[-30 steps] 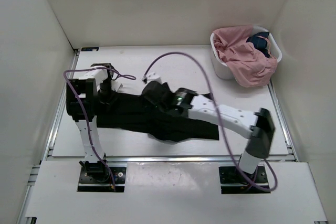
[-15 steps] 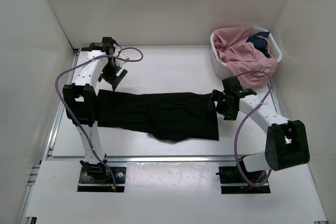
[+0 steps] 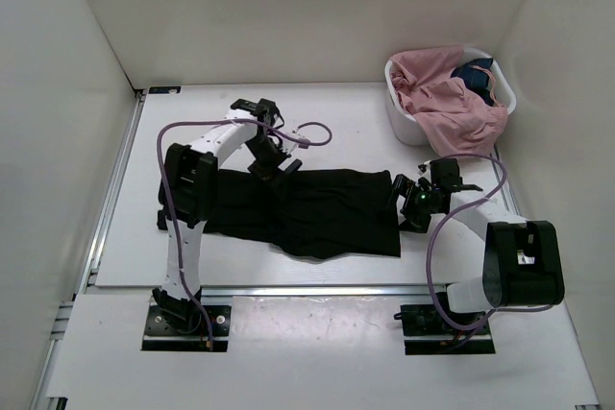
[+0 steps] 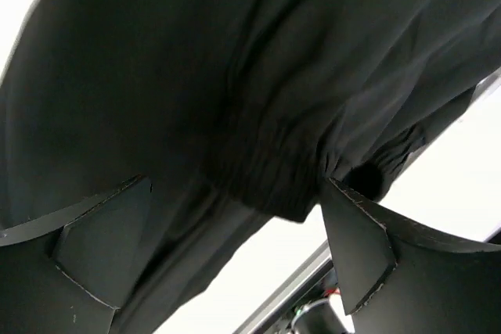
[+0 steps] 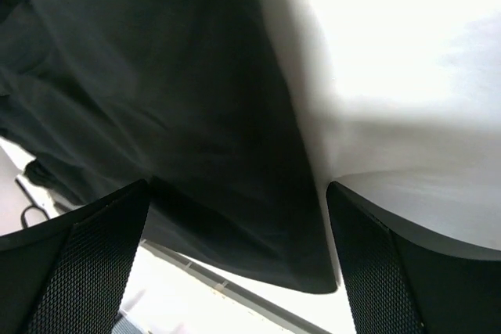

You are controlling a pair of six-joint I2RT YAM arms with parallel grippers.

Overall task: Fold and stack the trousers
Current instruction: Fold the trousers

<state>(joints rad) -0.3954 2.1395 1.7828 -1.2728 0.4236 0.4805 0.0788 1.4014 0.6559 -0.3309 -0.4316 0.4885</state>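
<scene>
Black trousers (image 3: 317, 213) lie flat, centre of table (image 3: 336, 117). Left gripper (image 3: 273, 162) over their far edge, right gripper (image 3: 407, 203) at right end; both wide open, empty. Risk: pinching one layer only, so the fold skews.

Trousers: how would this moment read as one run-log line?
trousers: lying spread out | left gripper: open, above their far edge | right gripper: open, at their right end | held: nothing

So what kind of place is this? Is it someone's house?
Probably not a house; it looks like a robot testing booth. Plain white walls box in a white table, a left arm and a right arm are bolted at its near edge, and black trousers and a laundry basket sit on it.
</scene>
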